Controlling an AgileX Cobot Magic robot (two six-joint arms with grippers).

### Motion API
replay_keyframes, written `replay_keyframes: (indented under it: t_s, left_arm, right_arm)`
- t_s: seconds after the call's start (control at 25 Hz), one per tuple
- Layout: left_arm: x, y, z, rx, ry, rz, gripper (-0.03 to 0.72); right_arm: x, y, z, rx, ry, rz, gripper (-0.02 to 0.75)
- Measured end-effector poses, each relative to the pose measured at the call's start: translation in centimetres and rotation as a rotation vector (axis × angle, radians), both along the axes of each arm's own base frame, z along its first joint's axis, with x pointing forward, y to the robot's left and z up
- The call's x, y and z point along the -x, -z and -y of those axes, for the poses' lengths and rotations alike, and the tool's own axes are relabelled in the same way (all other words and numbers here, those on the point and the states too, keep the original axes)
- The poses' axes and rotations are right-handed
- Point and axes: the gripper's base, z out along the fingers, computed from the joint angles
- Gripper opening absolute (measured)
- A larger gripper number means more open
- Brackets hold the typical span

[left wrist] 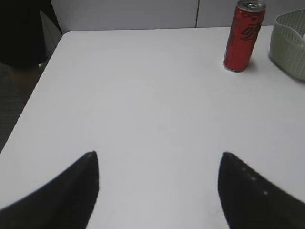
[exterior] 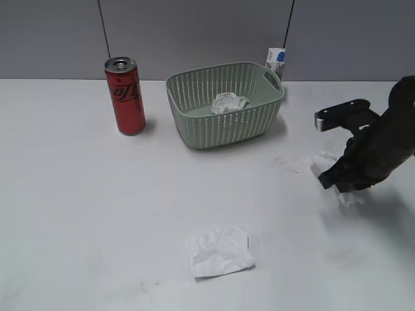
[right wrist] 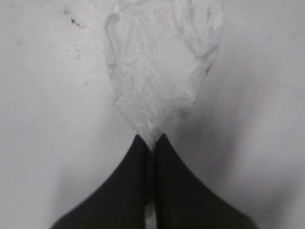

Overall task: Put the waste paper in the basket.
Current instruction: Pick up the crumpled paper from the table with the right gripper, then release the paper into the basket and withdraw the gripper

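Observation:
The sage-green basket (exterior: 194, 120) stands at the back middle, with one crumpled white paper wad (exterior: 229, 102) inside; its edge shows in the left wrist view (left wrist: 288, 40). A flatter squarish wad (exterior: 220, 251) lies on the table at the front middle. My right gripper (exterior: 334, 181) is shut on a third wad (exterior: 322, 162) at the right, low over the table; in the right wrist view the wad (right wrist: 157, 62) hangs from the shut jaw tips (right wrist: 150, 140). My left gripper (left wrist: 159, 160) is open and empty over bare table, out of the exterior view.
A red drink can (exterior: 126, 96) stands left of the basket and shows in the left wrist view (left wrist: 244, 36). A small white-and-blue carton (exterior: 276, 59) stands behind the basket. The table's left edge (left wrist: 33, 95) is near the left gripper.

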Motion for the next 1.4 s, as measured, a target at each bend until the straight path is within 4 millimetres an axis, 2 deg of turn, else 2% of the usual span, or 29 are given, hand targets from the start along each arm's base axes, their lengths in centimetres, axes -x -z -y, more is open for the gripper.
replay_keyframes:
  t_s: [0.16, 0.32, 0.44, 0.56, 0.68, 0.8, 1.0, 1.08, 1.16, 1.28, 1.36, 1.4]
  left_arm:
    - [0.0, 0.0, 0.0, 0.0, 0.0, 0.0, 0.591]
    - [0.0, 0.0, 0.0, 0.0, 0.0, 0.0, 0.591]
    - [0.0, 0.0, 0.0, 0.0, 0.0, 0.0, 0.591]
    - [0.0, 0.0, 0.0, 0.0, 0.0, 0.0, 0.591]
    - [0.0, 0.0, 0.0, 0.0, 0.0, 0.0, 0.591]
    - [0.0, 0.0, 0.0, 0.0, 0.0, -0.001, 0.591]
    - [0.0, 0.0, 0.0, 0.0, 0.0, -0.001, 0.591]
    - [0.0, 0.0, 0.0, 0.0, 0.0, -0.001, 0.591]
    - [0.0, 0.0, 0.0, 0.0, 0.0, -0.001, 0.591]
    - [0.0, 0.0, 0.0, 0.0, 0.0, -0.001, 0.591]
    - [0.0, 0.0, 0.0, 0.0, 0.0, -0.001, 0.591]
    - [0.0, 0.0, 0.0, 0.0, 0.0, -0.001, 0.591]
  right_arm:
    - [0.7, -5.4, -1.3, -0.028, -0.151, 0.194, -0.005]
    - [1.5, -10.1, -4.2, -0.05, -0.323, 0.446, -0.005]
    - [1.1, -12.3, -6.5, -0.098, -0.365, 0.624, -0.006]
    - [-0.4, -13.4, -8.0, -0.178, -0.3, 0.814, -0.006]
    - [-2.6, -12.7, -8.5, -0.22, -0.197, 0.981, -0.006]
    - [-4.8, -10.4, -9.1, -0.213, -0.142, 1.065, -0.006]
    - [-8.3, -6.3, -10.9, -0.193, -0.153, 0.997, -0.001]
    - [-9.4, -5.0, -11.7, -0.189, -0.168, 0.933, 0.033]
    - [-10.4, -3.9, -12.4, -0.197, -0.174, 0.857, 0.118]
    - [-11.4, -3.1, -13.2, -0.22, -0.161, 0.759, 0.355]
    - [-11.6, -2.9, -13.5, -0.233, -0.154, 0.716, 0.54]
    - [-11.7, -3.0, -13.6, -0.235, -0.157, 0.702, 0.59]
